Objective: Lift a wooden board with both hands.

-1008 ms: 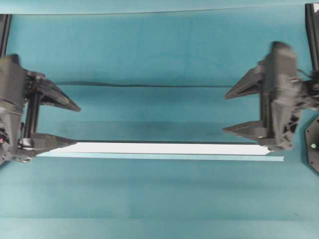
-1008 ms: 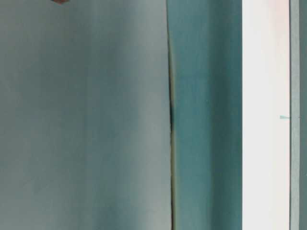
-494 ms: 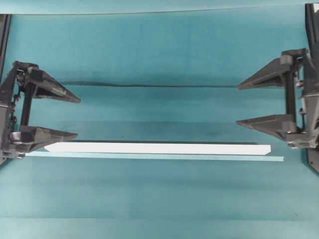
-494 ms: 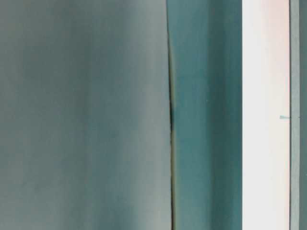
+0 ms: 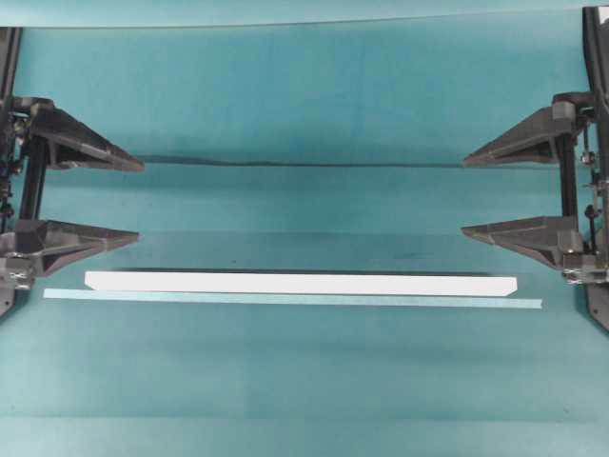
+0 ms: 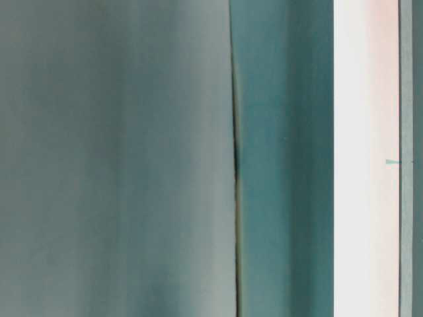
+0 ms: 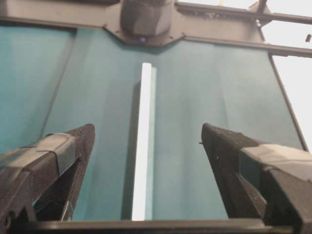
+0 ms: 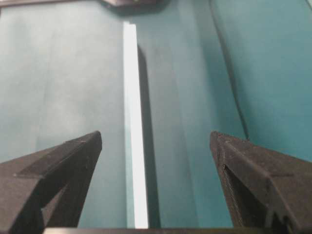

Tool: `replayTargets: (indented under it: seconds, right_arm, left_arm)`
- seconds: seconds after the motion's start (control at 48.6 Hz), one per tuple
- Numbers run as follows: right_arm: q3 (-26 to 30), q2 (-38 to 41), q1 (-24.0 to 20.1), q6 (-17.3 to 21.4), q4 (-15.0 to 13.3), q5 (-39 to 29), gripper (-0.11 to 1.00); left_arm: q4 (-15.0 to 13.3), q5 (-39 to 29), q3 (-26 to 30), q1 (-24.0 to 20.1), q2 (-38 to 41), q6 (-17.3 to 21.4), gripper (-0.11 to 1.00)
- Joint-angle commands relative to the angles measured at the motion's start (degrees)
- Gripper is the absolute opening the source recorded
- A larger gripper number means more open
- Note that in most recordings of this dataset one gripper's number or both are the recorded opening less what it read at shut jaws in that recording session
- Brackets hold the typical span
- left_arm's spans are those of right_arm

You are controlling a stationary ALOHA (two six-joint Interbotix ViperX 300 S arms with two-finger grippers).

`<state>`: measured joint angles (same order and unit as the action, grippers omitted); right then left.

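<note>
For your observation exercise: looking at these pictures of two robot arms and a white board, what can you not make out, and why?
- Left gripper and right gripper: overhead view, picture edges cut off the arms behind them.
- Board: both wrist views, bottom edge cuts off its near end.
- Table-level view: blurred; only a pale band and teal surfaces, no grippers.
- Board's underside: hidden, lying flat on the teal mat.

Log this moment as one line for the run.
left gripper: open, empty | right gripper: open, empty | long flat white wooden board: on teal table, untouched
</note>
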<state>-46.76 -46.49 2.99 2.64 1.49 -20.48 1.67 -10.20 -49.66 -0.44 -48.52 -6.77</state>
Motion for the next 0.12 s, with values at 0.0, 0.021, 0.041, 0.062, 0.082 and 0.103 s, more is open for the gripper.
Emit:
replayTargets:
  seconds: [0.0,0.021,0.041,0.062,0.082,0.103]
  right_arm:
    - [0.26,0.18,0.00,0.53,-0.09,1.14,0.93]
    - [0.26,0.18,0.00,0.53,-0.09,1.23,0.93]
    - [0.18,0.18,0.00,0.53,-0.09,1.23,0.93]
    - [0.26,0.18,0.00,0.53,-0.09,1.23,0.93]
    - [0.18,0.18,0.00,0.53,0.00,1.23,0.93]
    - [0.18,0.18,0.00,0.53,-0.09,1.23,0.93]
  left_arm:
    - [0.18,0.53,1.14,-0.09,0.09,-0.09,0.98]
    - [0.09,0.53,1.14,-0.09,0.09,-0.09,0.98]
    - [0.09,0.53,1.14,-0.09,0.09,-0.09,0.98]
    - [0.18,0.53,1.14,-0.09,0.09,-0.09,0.98]
    - [0.09,0.53,1.14,-0.09,0.09,-0.09,0.98]
    - [0.09,0.62,1.14,-0.09,0.09,-0.09,0.98]
